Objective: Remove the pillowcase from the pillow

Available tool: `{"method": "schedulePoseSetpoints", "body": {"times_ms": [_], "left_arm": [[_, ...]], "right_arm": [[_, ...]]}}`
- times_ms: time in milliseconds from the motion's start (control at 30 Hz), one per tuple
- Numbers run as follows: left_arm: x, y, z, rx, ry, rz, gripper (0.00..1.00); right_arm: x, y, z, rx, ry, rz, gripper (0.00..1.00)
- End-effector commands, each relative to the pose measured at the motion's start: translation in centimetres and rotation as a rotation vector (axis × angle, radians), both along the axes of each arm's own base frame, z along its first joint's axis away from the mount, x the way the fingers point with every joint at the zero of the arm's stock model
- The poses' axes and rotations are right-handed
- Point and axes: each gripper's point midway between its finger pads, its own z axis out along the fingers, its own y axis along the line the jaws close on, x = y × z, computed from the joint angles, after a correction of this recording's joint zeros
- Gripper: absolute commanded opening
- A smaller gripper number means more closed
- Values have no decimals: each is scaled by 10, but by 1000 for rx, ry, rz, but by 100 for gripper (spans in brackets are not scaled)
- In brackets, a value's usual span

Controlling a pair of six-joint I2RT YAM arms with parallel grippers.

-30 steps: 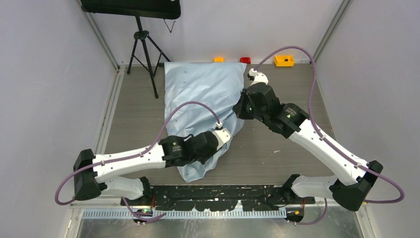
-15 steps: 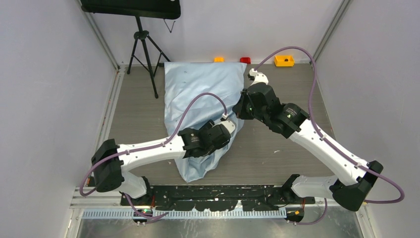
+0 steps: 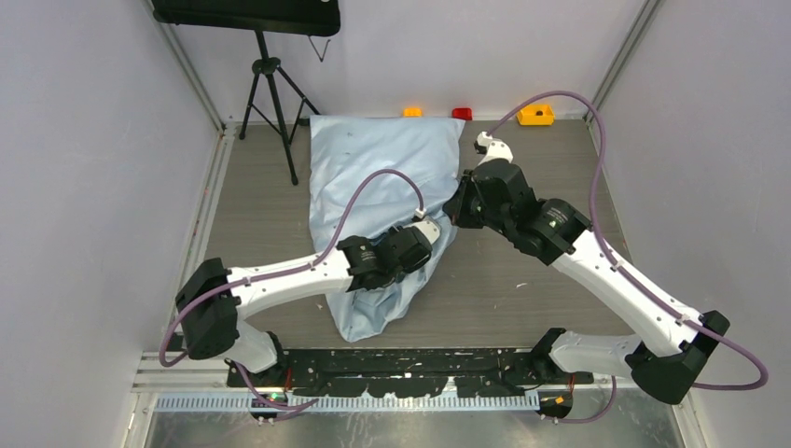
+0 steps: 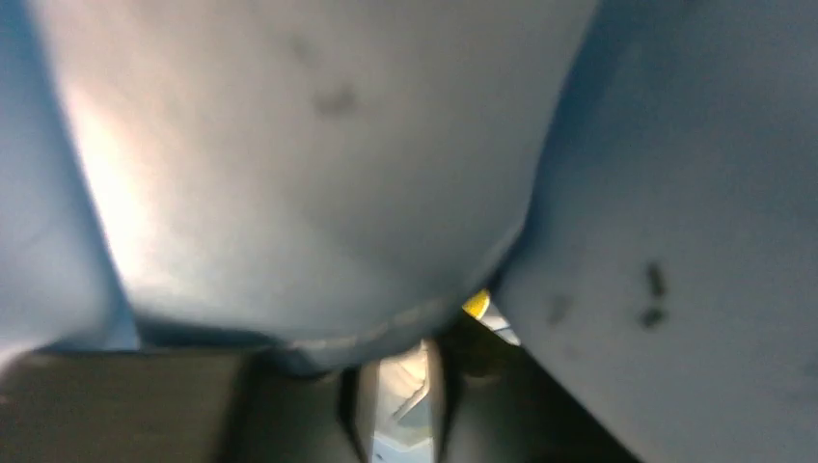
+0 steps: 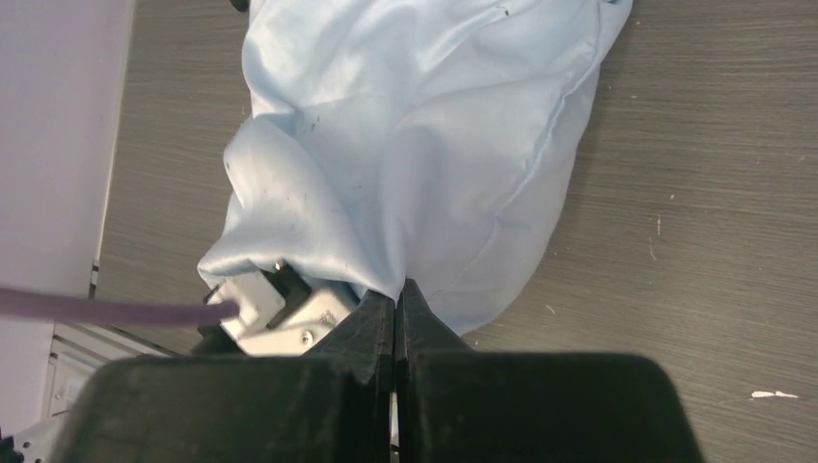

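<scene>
Grey wood-grain table (image 3: 550, 271), pale walls, tripod (image 3: 270, 93) at back left. Light-blue pillowcase (image 3: 382, 168) lies lengthwise mid-table, near end crumpled; pillow not seen, presumably inside. Since second ago left gripper (image 3: 427, 241) has pushed forward, nose buried in folds at sack's right edge; fabric fills its camera, finger spread cannot be told. Meanwhile right gripper (image 5: 395, 292) clamps tight on pinch of same edge, shifted slightly rightward. Judgement: arms setting up hold-and-pull; stripping barely begun.

Soft even light — blurry left-wrist view
</scene>
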Motion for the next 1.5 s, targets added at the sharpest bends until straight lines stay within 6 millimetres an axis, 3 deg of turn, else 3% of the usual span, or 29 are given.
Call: {"method": "schedulePoseSetpoints", "body": {"times_ms": [0, 33, 133, 200, 233, 267, 333, 533, 733, 767, 800, 900, 933, 1167, 1300, 1467], "left_arm": [[14, 4, -4, -14, 3, 62, 5], [15, 5, -1, -11, -1, 66, 0], [14, 8, 11, -8, -4, 66, 0], [12, 10, 22, -18, -4, 62, 0], [10, 11, 27, -28, -5, 60, 0], [9, 12, 33, -40, -7, 57, 0], [5, 11, 44, -83, -3, 48, 0], [-6, 4, 64, -185, 31, 17, 0], [-12, 3, 80, -204, 57, 8, 0], [-13, 3, 82, -211, 62, 5, 0], [-14, 2, 85, -219, 62, 3, 0], [-18, 3, 89, -235, 71, -8, 0], [-19, 4, 89, -233, 75, -9, 0], [-34, 21, 65, -148, 158, 11, 0], [-53, 26, 59, -161, 234, -18, 0], [-80, 14, 66, -311, 316, -121, 0]], "right_arm": [[1, -11, 13, 42, -59, -43, 2], [1, -15, 6, 24, -51, -54, 5], [-1, -27, -17, -40, -19, -75, 17], [-4, -31, -30, -67, 8, -70, 41], [-7, -32, -36, -74, 22, -60, 64], [-11, -31, -40, -70, 33, -45, 76], [-20, -23, -47, -33, 49, 14, 88], [-49, 11, -68, 96, 128, 217, 93], [-63, 9, -94, 67, 159, 277, 93], [-61, 5, -98, 46, 157, 259, 90], [-58, -1, -101, 20, 151, 233, 81], [-43, -18, -96, -37, 99, 128, 17], [-35, -28, -90, -59, 67, 69, 4], [3, -67, -49, -195, -97, -155, 0], [32, -78, -41, -239, -96, -234, 0], [69, -69, -58, -102, 27, -202, 0]]}}
